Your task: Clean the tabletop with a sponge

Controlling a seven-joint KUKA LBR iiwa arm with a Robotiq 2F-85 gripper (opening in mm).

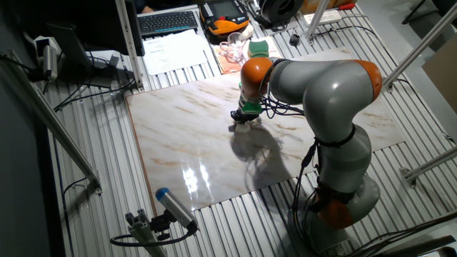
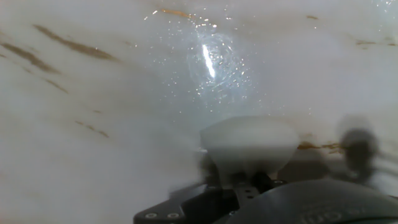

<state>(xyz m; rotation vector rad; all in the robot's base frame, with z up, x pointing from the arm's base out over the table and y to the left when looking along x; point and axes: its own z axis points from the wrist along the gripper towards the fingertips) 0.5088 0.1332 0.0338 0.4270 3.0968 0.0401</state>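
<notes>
Hand view: gripper (image 2: 249, 177) is holding the sponge (image 2: 250, 144) just above the tabletop (image 2: 93, 124).
Jaws are clamping its 6 o'clock edge.

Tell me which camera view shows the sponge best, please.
The hand view shows it best: the sponge fills the lower centre as a pale block against the tabletop, though blurred. In the fixed view the sponge is barely visible under the gripper.

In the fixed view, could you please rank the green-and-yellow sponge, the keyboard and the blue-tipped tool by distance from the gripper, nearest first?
From the gripper:
1. Green-and-yellow sponge, just beyond the slab's far edge.
2. Keyboard, far side, towards the left.
3. Blue-tipped tool, off the slab's near-left corner.
The last two are not far apart.
</notes>
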